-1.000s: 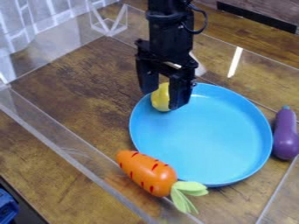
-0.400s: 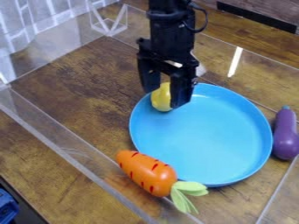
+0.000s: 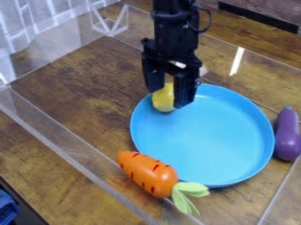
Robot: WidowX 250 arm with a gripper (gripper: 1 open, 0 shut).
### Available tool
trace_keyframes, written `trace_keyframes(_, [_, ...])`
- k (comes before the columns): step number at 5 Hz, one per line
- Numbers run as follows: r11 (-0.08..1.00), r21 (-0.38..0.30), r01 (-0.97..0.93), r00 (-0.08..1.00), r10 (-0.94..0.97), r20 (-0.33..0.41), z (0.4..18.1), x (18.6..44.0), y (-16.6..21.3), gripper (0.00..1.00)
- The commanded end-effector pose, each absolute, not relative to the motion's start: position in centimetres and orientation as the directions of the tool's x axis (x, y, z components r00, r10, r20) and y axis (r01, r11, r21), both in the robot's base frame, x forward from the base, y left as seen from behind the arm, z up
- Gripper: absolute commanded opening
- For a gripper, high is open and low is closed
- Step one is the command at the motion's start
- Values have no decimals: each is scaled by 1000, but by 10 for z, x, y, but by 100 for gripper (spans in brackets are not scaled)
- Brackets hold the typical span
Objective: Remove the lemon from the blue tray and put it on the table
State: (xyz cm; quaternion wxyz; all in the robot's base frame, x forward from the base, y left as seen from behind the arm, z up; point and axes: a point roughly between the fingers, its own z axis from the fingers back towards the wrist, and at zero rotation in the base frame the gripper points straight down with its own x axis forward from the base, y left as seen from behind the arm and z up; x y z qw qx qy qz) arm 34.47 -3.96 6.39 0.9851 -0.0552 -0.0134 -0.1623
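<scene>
Nothing much has shifted since a second ago: my gripper [image 3: 171, 88] hangs in the same spot, pointing straight down, and the lemon [image 3: 164, 97] hasn't budged. Jaws are spread wide, one finger on either side of the lemon, not closed on it as far as I can see.

That lemon sits on the blue tray [image 3: 230, 141], at its far left edge, right up by the raised rim. So it's to stay there on the tray.

How will it handle? I'd guess light, stiff and smooth-skinned, a small plastic oval, so slippery under the pads and apt to squirt out if I pinch near an end. I'd take it across the fat middle, squarely, with a modest squeeze. The rim beside it could catch my left finger.

Count: one lemon, one blue tray, one orange carrot [image 3: 147, 172] off the tray's near edge, one purple eggplant [image 3: 287, 134] at the right.
</scene>
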Motion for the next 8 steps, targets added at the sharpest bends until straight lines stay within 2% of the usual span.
trace_keyframes(1, [945,-79,317,946,-308,103,75,359,-31,100])
trace_keyframes(2, [944,-76,321,945,-313,98,71,363,-30,100])
trace_keyframes(3, [942,-72,327,943,-320,96,68,367,-29,0])
trace_keyframes(5, [940,-51,338,939,-333,84,76,367,-23,0])
trace_keyframes(7, [946,-19,322,944,-320,86,96,369,-4,0])
trace_keyframes(8, [947,-14,322,944,-320,81,90,373,-3,100])
